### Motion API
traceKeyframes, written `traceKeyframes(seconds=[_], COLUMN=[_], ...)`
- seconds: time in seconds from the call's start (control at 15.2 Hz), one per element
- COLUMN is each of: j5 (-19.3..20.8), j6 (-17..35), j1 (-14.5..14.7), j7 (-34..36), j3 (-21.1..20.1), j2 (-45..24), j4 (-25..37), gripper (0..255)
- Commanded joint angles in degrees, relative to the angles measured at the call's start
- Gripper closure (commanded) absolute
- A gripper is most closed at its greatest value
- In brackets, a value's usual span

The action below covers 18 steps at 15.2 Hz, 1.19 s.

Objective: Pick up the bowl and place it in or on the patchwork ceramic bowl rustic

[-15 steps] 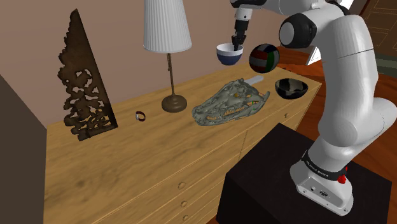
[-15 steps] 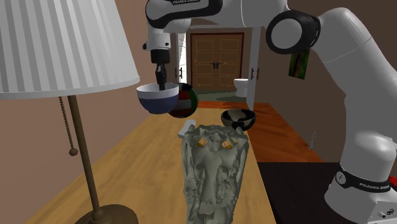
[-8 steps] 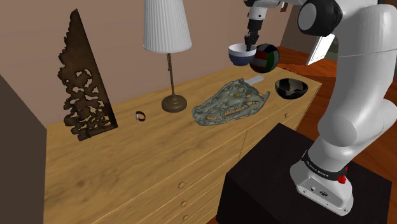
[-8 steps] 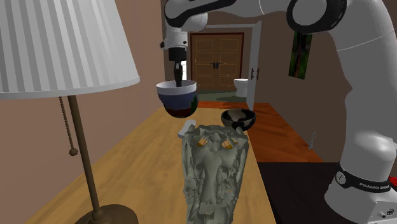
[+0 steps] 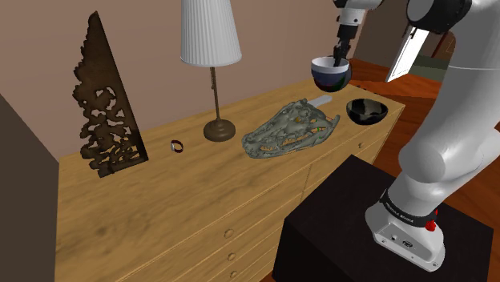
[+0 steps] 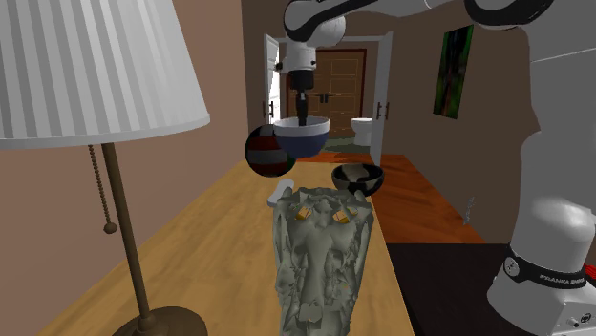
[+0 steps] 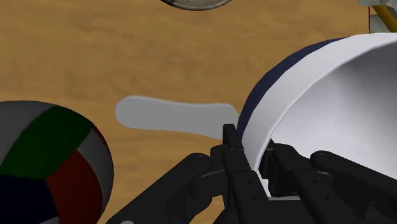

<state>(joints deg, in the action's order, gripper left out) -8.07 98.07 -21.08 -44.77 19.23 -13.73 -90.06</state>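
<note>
A bowl, dark blue outside and white inside (image 5: pixel 330 74) (image 6: pixel 301 136) (image 7: pixel 331 95), hangs in the air above the dresser's far end. My gripper (image 5: pixel 339 58) (image 6: pixel 302 116) (image 7: pixel 254 151) is shut on its rim, one finger outside the wall and one inside. A dark bowl with a mottled pale inside (image 5: pixel 368 110) (image 6: pixel 357 177) stands on the dresser top near its far end. It lies lower than the held bowl and to its right in the shoulder view.
A green, red and dark ball (image 6: pixel 268 151) (image 7: pixel 44 165) sits just beside the held bowl. A grey-green animal skull (image 5: pixel 292 128) (image 6: pixel 318 248) lies mid-dresser, with a flat white piece (image 7: pixel 172 116) at its far end. A lamp (image 5: pixel 211 48), a small ring (image 5: pixel 177 146) and a carved wooden ornament (image 5: pixel 104 104) stand further along.
The gripper has carried the blue-and-white bowl to the right in both exterior views, past the ball and closer to the dark bowl. Nothing on the dresser has moved.
</note>
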Motion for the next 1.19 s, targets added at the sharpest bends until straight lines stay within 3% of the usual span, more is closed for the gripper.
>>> traceKeyframes(seconds=[0.0,0.92,1.12], j5=[0.54,4.7,4.59], j6=[0.17,0.48,2.75], j1=[-1.11,-9.44,-9.43], j7=[-2.1,-17.47,-17.6], j3=[0.91,8.43,8.42], j2=[1.72,10.51,10.33], j4=[-1.96,-11.37,-13.47], gripper=[255,255,255])
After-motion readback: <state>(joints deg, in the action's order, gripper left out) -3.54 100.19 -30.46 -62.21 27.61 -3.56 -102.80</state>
